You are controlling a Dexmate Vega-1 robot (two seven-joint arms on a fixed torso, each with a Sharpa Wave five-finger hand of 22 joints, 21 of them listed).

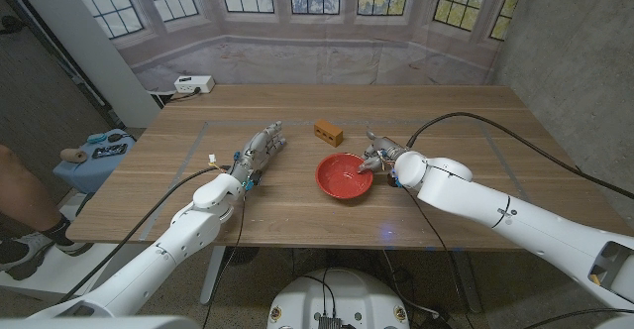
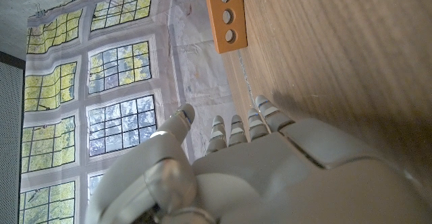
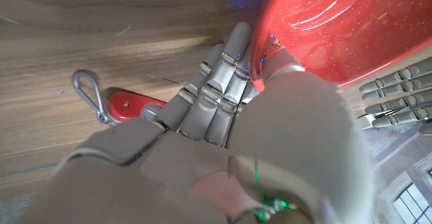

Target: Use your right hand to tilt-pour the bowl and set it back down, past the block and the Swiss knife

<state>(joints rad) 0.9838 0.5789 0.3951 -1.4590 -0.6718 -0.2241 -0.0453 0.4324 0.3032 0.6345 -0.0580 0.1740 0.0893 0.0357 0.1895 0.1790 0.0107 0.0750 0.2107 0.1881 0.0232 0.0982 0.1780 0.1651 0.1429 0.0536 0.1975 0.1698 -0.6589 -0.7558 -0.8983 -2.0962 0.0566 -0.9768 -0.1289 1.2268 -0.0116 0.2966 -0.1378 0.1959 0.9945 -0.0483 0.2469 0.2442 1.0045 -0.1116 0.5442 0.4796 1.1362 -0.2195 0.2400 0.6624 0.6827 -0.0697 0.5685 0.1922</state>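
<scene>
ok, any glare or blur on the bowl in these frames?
Head view: bowl sharp, faint highlights inside. Right wrist view: bowl close and soft, streaky white glare on its glossy inside, rim held by the right hand.

The round red plastic bowl point(image 1: 345, 175) is glossy; the brown wood-grain counter point(image 1: 446, 121) looks smooth and matt; the red Swiss knife point(image 3: 128, 106) carries a shiny metal clip; the orange block point(image 1: 328, 132) looks matt

We've got a wooden table point(image 1: 198, 200) here, and on it sit a red bowl point(image 1: 344, 175), an orange block point(image 1: 328, 132) and a red Swiss knife point(image 3: 128, 105).
</scene>
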